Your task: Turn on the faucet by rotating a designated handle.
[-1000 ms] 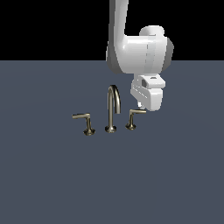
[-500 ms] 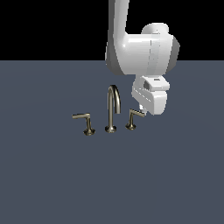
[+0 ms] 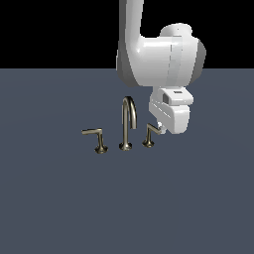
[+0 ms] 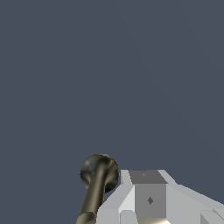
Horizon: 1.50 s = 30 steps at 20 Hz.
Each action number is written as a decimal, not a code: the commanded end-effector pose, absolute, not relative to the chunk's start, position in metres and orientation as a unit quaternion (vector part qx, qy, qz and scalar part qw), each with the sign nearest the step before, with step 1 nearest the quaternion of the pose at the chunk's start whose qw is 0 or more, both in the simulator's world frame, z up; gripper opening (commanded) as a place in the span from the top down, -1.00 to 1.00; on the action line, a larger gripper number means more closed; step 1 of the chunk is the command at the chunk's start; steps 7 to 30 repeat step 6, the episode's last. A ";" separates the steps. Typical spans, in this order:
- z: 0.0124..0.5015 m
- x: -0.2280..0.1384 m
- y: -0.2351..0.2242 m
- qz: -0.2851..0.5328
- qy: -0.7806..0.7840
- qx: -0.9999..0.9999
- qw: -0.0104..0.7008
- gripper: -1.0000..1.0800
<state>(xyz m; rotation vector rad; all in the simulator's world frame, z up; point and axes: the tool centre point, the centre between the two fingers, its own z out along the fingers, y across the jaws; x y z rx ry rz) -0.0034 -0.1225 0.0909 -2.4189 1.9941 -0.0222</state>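
Note:
The faucet stands mid-floor, a tall arched bronze-grey spout with a lever handle on each side. The designated handle, on the exterior view's right, has a short arm tilted downward. My gripper hangs beside that arm's tip, touching or nearly touching it. In the wrist view the arm's rounded end sits right against my grey fingers. They form one block with no gap showing and nothing held between them. The twin handle with the longer level arm stands apart on the exterior view's left.
The faucet stands on a flat dark grey-blue floor. The white arm comes down from above, behind and to the exterior view's right of the spout.
The hand has come down and drifted slightly toward the exterior view's right, bringing the fingers level with the tilted arm's tip. The right handle's arm has turned from level to tilted down; the left handle and spout look unmoved.

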 end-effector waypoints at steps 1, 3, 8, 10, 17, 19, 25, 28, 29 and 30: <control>0.091 -0.014 -0.111 -0.002 0.634 -0.773 0.001 1.00; 0.091 -0.020 -0.106 -0.001 0.634 -0.773 0.001 1.00; 0.091 -0.026 -0.101 0.000 0.635 -0.773 0.000 1.00; 0.091 -0.026 -0.101 0.000 0.635 -0.773 0.000 1.00; 0.091 -0.026 -0.101 0.000 0.635 -0.773 0.000 1.00; 0.091 -0.026 -0.101 0.000 0.635 -0.773 0.000 1.00; 0.091 -0.026 -0.101 0.000 0.635 -0.773 0.000 1.00; 0.091 -0.026 -0.101 0.000 0.635 -0.773 0.000 1.00; 0.091 -0.026 -0.101 0.000 0.635 -0.773 0.000 1.00; 0.091 -0.026 -0.101 0.000 0.635 -0.773 0.000 1.00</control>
